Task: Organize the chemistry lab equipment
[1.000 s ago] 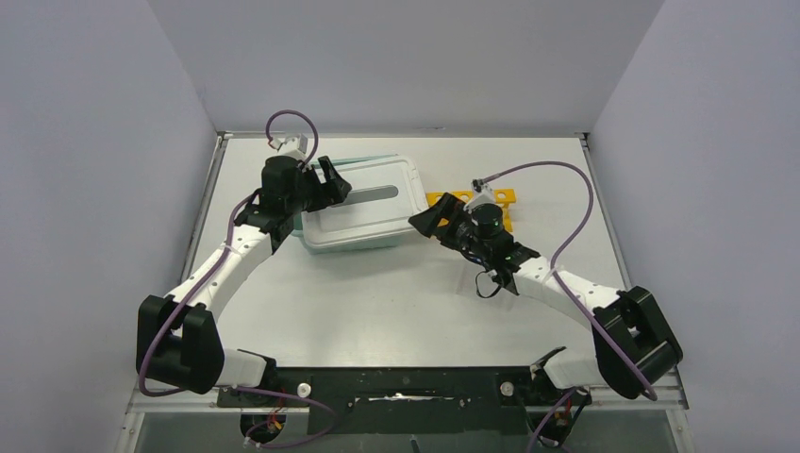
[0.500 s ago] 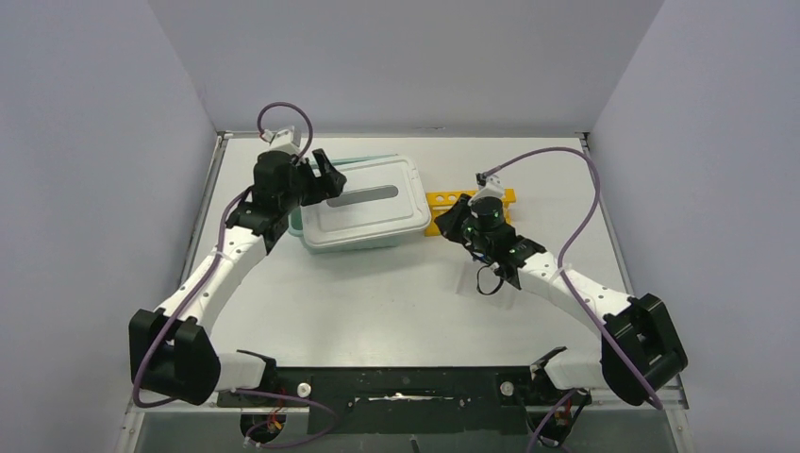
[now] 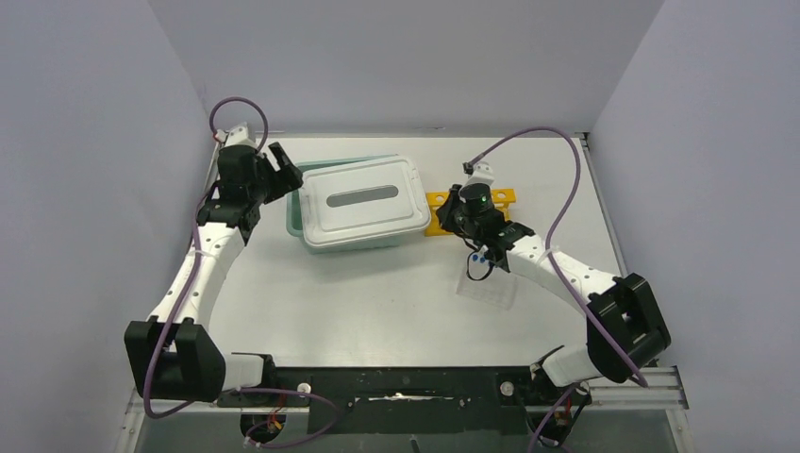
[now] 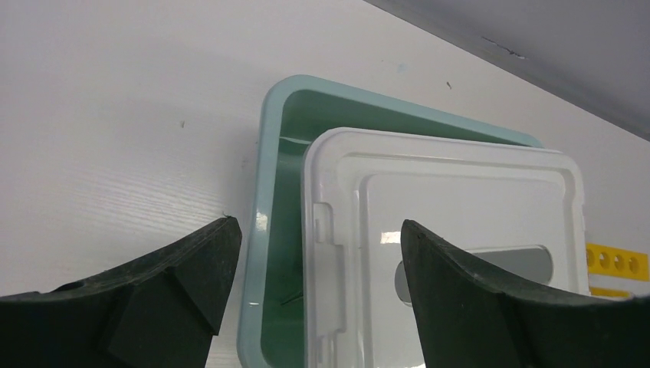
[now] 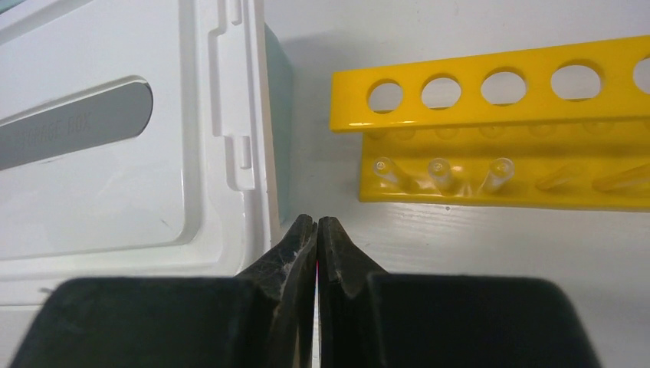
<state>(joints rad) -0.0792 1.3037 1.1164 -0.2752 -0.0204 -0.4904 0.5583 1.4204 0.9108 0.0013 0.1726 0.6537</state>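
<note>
Right gripper (image 5: 316, 228) clenched on nothing, between lid (image 5: 115, 192) and yellow rack (image 5: 490, 116) | left gripper (image 4: 318, 230) spread wide over teal tub (image 4: 264, 192) | lid askew, contents hidden | we judge work left: clear bag (image 3: 486, 290) lies on table (image 3: 377, 302) outside tub.

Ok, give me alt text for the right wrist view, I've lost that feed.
The right gripper is shut on nothing, pointing at the white table between a white storage-box lid on the left and a yellow test-tube rack on the right. A sliver of teal tub shows under the lid's edge.
</note>
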